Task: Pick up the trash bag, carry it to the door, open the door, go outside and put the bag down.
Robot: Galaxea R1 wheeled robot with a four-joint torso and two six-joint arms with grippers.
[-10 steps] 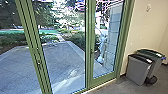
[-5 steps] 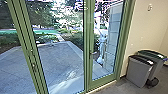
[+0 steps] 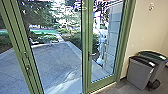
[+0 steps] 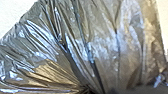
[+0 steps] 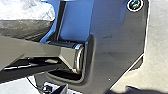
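Note:
The glass door (image 3: 102, 45) with its green frame stands closed in front of me, its dark lever handle (image 3: 90, 56) on the left side of the pane. The shiny grey trash bag (image 4: 105, 47) shows large in the left wrist view, its folds drawn together to a tight gather, where my left gripper (image 4: 86, 90) is shut on it. In the right wrist view, part of the pale, crumpled bag (image 5: 27, 26) shows beside the robot's own dark plate and jointed bar.
Two bins, a grey one (image 3: 140, 72) and a green-lidded one (image 3: 156, 66), stand by the beige wall (image 3: 145, 32) right of the door. Through the glass lie a paved yard (image 3: 58, 60) and shrubs. A pale shape behind the door pane is unclear.
The whole head view has shifted, so the camera has moved; the left-hand door posts now lie further left in it. The door stays closed.

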